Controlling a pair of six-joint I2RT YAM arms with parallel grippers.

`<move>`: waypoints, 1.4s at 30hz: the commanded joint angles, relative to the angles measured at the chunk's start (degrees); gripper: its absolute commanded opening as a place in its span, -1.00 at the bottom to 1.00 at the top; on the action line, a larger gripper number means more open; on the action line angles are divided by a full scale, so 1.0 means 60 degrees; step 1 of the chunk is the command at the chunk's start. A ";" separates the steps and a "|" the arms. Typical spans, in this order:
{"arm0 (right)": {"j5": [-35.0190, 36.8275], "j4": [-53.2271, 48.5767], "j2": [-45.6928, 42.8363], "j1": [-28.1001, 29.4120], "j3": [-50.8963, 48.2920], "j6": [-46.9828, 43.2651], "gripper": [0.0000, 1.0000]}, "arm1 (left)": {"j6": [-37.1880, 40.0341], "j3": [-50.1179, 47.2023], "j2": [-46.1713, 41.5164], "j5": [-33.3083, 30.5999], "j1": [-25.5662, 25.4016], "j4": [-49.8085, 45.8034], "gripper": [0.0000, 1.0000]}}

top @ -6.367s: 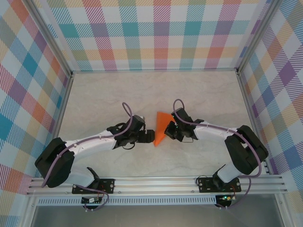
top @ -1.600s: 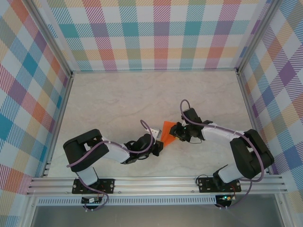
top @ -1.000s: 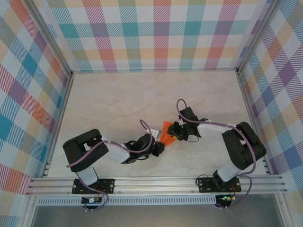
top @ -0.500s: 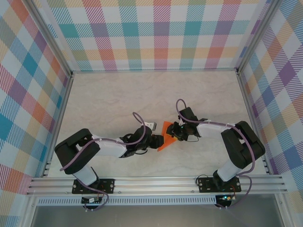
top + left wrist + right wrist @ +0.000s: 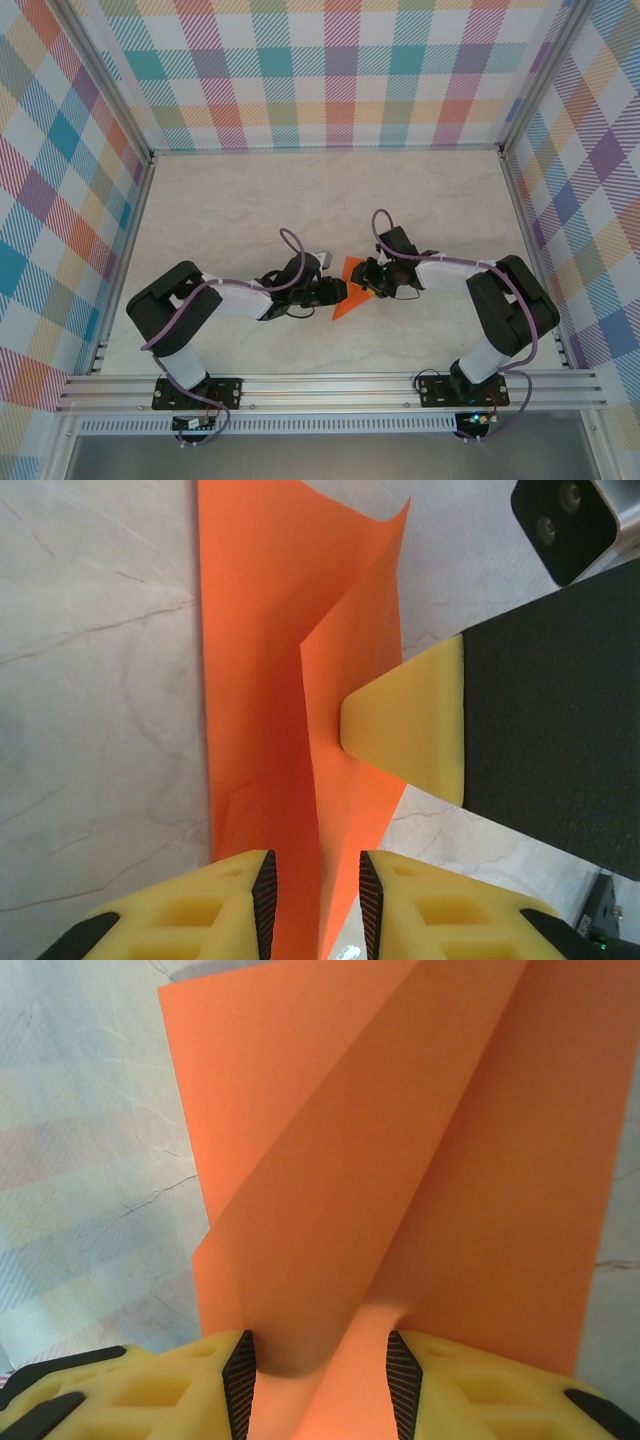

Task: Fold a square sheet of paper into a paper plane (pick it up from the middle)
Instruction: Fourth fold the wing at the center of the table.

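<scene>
folded bright orange paper sheet (image 5: 349, 298) sits mid-way on the pale marbled tabletop (image 5: 250, 200), between both arms; right gripper (image 5: 320, 1345) open over one end, paper filling the gap between its yellow pads; left gripper (image 5: 313, 865) straddles the raised crease, jaws slightly apart; can't tell if it's pinching

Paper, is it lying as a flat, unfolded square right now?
No, in the left wrist view the paper has a long sharp crease with folded layers overlapping one another.
</scene>
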 commanded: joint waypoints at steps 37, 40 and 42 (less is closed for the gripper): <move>0.0182 0.0132 -0.0137 -0.0023 -0.0134 -0.0495 -0.12 | -0.1405 -0.0571 0.0337 0.0073 0.0321 0.1320 -0.88; 0.0195 0.0172 -0.0142 -0.0023 -0.0147 -0.0440 -0.15 | -0.1391 -0.0514 0.0324 0.0228 0.0318 0.1438 -0.85; 0.0212 0.0184 -0.0130 -0.0023 -0.0145 -0.0423 -0.17 | -0.1388 -0.0470 0.0308 0.0343 0.0321 0.1482 -0.82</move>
